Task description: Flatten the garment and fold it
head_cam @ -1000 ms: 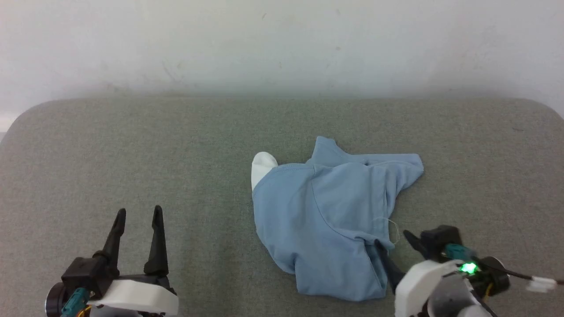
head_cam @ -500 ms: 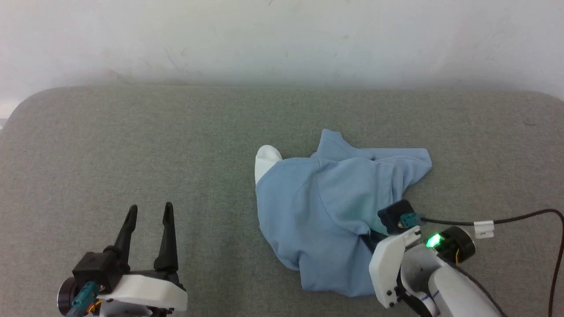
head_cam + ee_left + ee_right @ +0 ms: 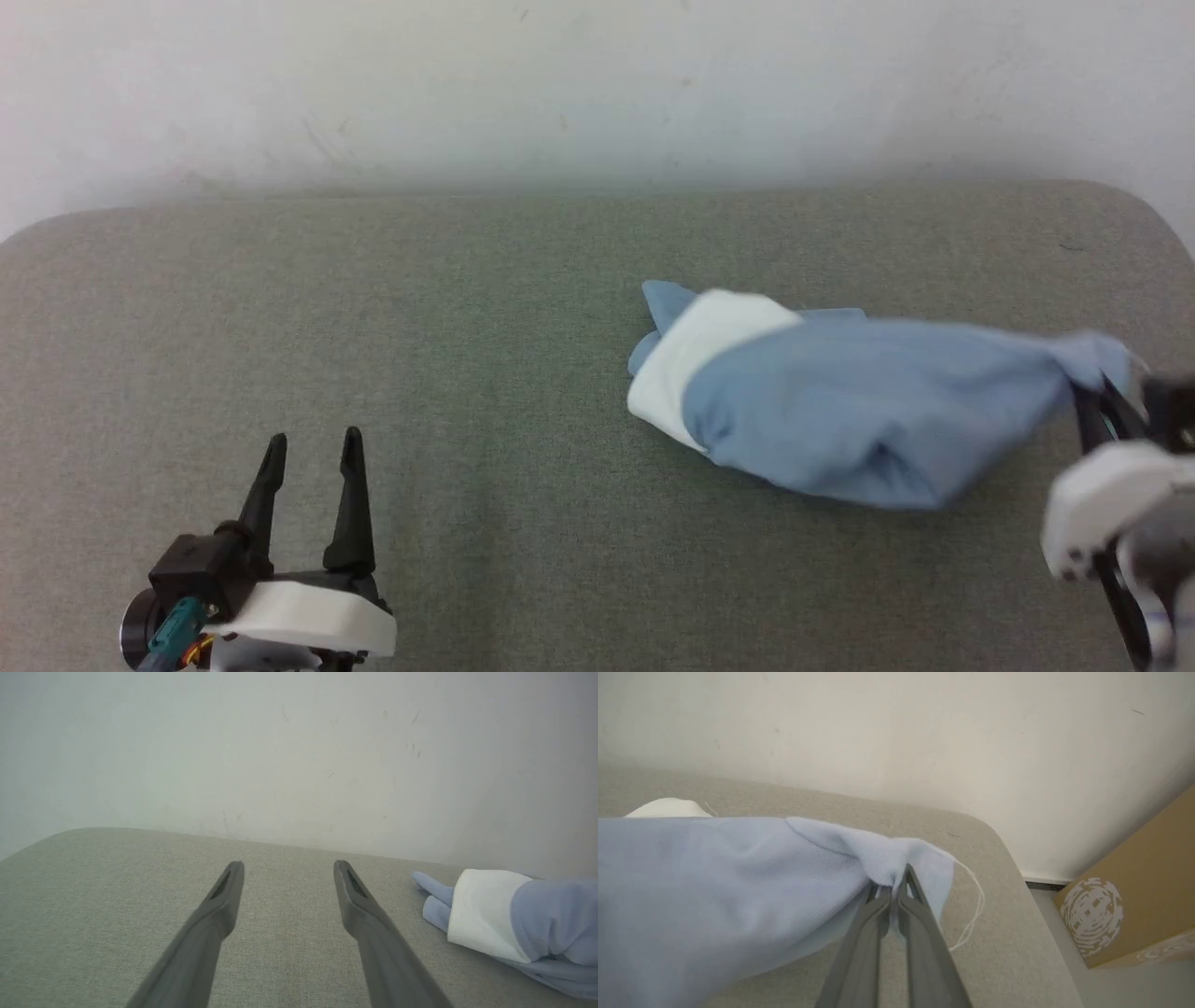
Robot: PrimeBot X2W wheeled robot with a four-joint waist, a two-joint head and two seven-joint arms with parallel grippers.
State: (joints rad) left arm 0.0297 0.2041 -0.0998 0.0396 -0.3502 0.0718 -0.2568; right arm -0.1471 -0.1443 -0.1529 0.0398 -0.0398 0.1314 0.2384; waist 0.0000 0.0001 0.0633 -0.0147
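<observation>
Locate shirt [image 3: 868, 420] on bench [image 3: 467, 327], stretched lengthwise from white collar [image 3: 691, 364] to opposite end. Find that end pinched in closed right pincer [image 3: 894, 886]. Bring left pincer [image 3: 315, 437], wide open, empty, well apart from collar, toward collar.

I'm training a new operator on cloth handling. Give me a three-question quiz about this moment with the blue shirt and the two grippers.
1. True or false: the left gripper stands open over the grey-green fabric tabletop, apart from the light blue polo shirt with a white collar.
2. What is the right gripper shut on?
A) a bunch of the shirt's blue fabric
B) the white collar
C) nothing
3. Fill in: past the tabletop's rounded corner, the right wrist view shows a brown cardboard ____.

Key: 1 true; 2 A; 3 box.
</observation>
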